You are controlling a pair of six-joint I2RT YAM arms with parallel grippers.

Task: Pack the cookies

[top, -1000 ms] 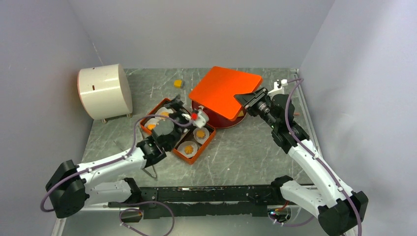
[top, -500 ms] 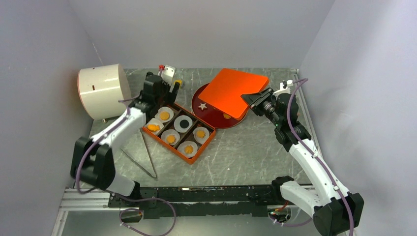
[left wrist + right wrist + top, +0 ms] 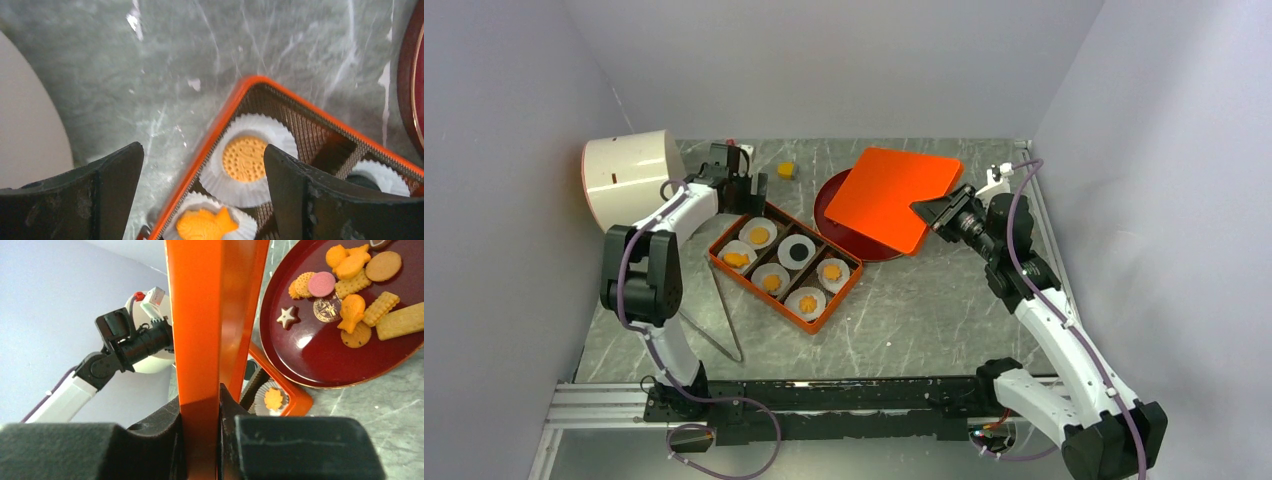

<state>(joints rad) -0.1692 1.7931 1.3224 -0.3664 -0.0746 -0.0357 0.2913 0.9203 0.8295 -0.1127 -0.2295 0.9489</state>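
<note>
Left claw (image 3: 746, 188): hanging released, jaws standing wide apart, grasping nothing, hovering over the far corner of the box.
Right claw (image 3: 932, 212): clenching on the right edge of the lid, holding it tilted above the plate.
Lid (image 3: 892, 196): flat and orange, slanting over most of the plate.
Box (image 3: 816, 326): orange, with three compartments, lying on the worktop just beside the plate, each compartment holding two white paper cups (image 3: 270, 135).
Cookies (image 3: 350, 285): mostly lying loose on the plate, orange and yellow ones crowding together with a pink round (image 3: 321, 284) among them, and a white star (image 3: 288, 317) lying a little apart.
Cookies in the box: resting one to a cup, five of them orange or yellow, with a dark round (image 3: 798, 252) sitting in the middle of the far row.
Corner cups: holding a round yellow biscuit (image 3: 244, 159), with a fish-shaped one (image 3: 202, 225) sitting in the next cup.
Stray block (image 3: 785, 170): yellow, lying alone on the worktop beyond the box, near the left claw.
Plate (image 3: 827, 200): dark red and round, sitting on the worktop.
Drum (image 3: 629, 185): white, lying on its side at the far left.
Worktop (image 3: 924, 310): grey and marbled, carrying everything.
</note>
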